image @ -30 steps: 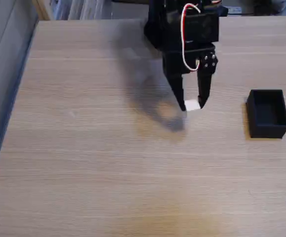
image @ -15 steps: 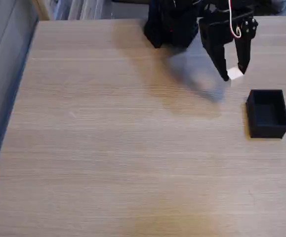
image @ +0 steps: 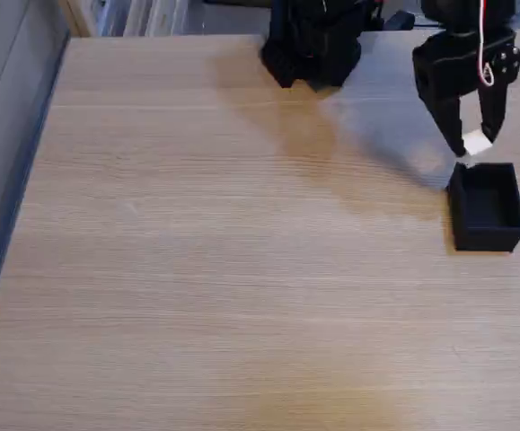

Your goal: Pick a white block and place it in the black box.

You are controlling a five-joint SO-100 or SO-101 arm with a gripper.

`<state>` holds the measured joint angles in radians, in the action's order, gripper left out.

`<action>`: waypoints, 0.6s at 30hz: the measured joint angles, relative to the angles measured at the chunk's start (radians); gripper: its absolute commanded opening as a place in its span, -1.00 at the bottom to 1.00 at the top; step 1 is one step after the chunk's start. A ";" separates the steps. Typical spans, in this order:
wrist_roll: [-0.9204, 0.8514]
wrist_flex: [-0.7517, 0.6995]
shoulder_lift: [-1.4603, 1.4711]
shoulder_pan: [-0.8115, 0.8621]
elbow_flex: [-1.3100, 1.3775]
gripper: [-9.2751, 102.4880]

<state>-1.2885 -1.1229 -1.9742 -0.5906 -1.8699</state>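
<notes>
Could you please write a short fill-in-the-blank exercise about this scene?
1. The gripper holds a small ____ block.
2. The box on the table has the colour ____.
3. In the fixed view, the block is just ____ the box's far rim, not yet inside.

Missing words: white; black; above

Light wood-grain table (image: 197, 269), black box (image: 487, 206) on its right side
</notes>
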 measured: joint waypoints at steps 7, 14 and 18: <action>0.043 0.000 0.121 -0.040 0.114 -0.78; 0.078 0.000 0.215 -0.066 0.186 -0.77; 0.084 0.000 0.241 -0.058 0.196 -0.73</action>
<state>-1.2042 -1.1229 -1.7334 -0.6489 -1.6736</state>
